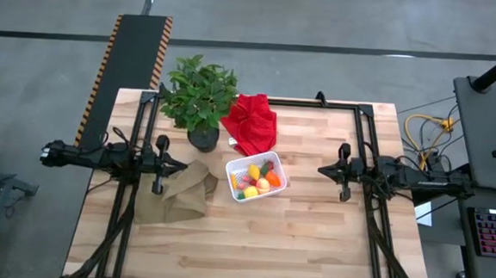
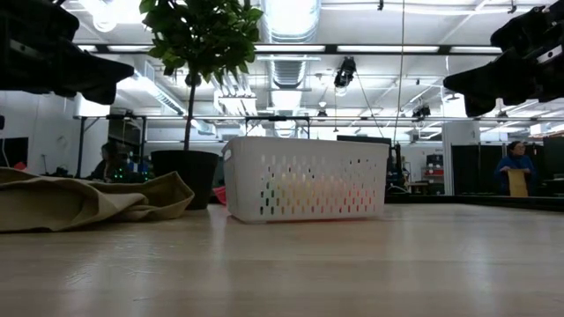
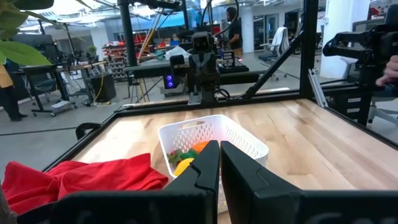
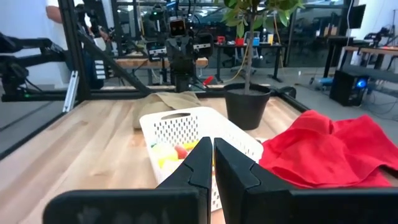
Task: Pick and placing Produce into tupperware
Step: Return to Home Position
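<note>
Left claw (image 1: 180, 164): fingers (image 3: 205, 171) closed to a thin slit, gripping nothing. It is raised above the surface (image 1: 310, 246) and points toward the right claw.
Right claw (image 1: 324, 169): fingers (image 4: 199, 168) likewise pressed almost together and empty. It is raised and faces the left claw.
Tupperware (image 1: 248, 159): white perforated tub standing on the surface between the two claws. It is ahead of both sets of tips and touched by neither.
Produce (image 1: 257, 181): small yellow, orange, red and green pieces piled inside the tupperware. No piece is in either claw.
Bag (image 1: 180, 195): crumpled brown cloth, lying beneath and just beside the left claw's tips.
Plant (image 1: 199, 93): leafy, in a dark pot, standing beside the left claw's tips on the side opposite the bag.
Cloth (image 1: 251, 122): red and bunched, just beside the pot and the tupperware. It lies off the line joining the claws, on the plant's side, and is nearer the left claw.
</note>
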`<control>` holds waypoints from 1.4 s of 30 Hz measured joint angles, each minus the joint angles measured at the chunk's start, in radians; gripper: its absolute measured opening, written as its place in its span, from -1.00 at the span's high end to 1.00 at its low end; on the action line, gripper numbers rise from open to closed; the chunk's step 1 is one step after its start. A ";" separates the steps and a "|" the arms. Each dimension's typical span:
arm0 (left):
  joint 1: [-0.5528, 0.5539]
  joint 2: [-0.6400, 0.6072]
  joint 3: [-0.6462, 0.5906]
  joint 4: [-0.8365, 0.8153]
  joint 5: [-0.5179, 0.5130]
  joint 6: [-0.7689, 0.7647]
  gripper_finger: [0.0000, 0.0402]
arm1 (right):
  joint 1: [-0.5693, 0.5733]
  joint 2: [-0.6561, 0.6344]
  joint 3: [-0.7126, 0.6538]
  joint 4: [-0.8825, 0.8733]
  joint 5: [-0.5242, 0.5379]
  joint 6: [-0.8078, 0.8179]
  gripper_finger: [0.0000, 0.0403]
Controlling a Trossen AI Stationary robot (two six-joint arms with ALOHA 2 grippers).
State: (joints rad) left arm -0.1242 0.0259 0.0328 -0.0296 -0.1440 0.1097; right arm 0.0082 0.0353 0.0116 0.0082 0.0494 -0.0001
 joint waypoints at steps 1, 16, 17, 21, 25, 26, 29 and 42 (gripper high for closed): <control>0.000 0.003 0.000 0.000 0.000 0.000 1.00 | 0.000 0.000 0.000 0.000 0.000 -0.005 0.96; 0.000 0.013 0.000 0.011 -0.002 0.001 1.00 | 0.000 0.001 0.000 0.000 0.003 0.079 0.96; 0.000 0.013 0.000 0.011 -0.002 0.001 1.00 | 0.000 0.001 0.000 0.000 0.003 0.079 0.96; 0.000 0.015 0.000 0.012 -0.002 0.002 1.00 | 0.000 0.001 0.000 0.000 0.003 0.079 0.96; 0.000 0.015 0.000 0.013 -0.002 0.002 1.00 | 0.000 0.001 0.000 0.000 0.003 0.079 0.96; 0.000 0.015 0.000 0.013 -0.002 0.002 1.00 | 0.000 0.001 0.000 0.000 0.003 0.079 0.96; 0.000 0.015 0.000 0.014 -0.002 0.002 1.00 | 0.000 0.001 0.000 0.000 0.003 0.079 0.96; 0.000 0.015 0.000 0.018 -0.002 0.002 1.00 | 0.000 0.001 0.000 0.000 0.003 0.079 0.96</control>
State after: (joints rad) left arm -0.1242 0.0414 0.0330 -0.0116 -0.1459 0.1112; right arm 0.0082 0.0360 0.0116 0.0086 0.0528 0.0788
